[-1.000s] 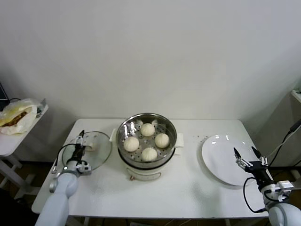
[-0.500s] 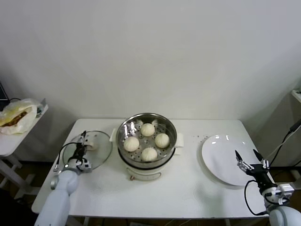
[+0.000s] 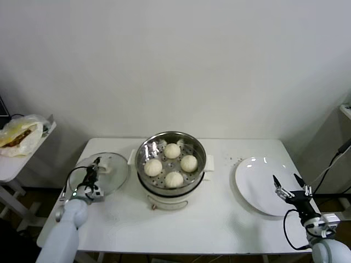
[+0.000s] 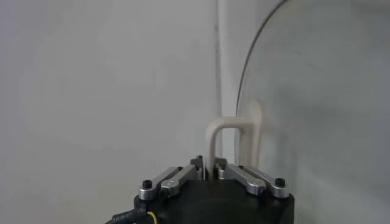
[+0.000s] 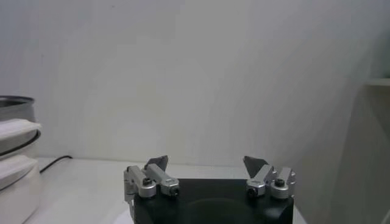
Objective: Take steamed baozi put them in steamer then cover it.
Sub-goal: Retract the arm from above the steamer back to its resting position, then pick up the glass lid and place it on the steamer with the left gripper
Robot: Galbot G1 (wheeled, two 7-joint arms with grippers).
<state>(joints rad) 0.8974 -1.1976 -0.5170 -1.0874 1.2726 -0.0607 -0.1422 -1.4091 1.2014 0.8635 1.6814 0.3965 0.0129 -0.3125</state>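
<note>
Four steamed baozi point(image 3: 171, 164) sit in the open steamer point(image 3: 170, 167) mid-table point(image 3: 219, 219). The left tool point(image 3: 96, 167) is clamped on the cover point(image 3: 101, 174) handle; only the left wrist view shows that grip, and the cover seems tilted. The right tool point(image 3: 289, 186) hangs with jaws spread over the white plate point(image 3: 258, 183).
</note>
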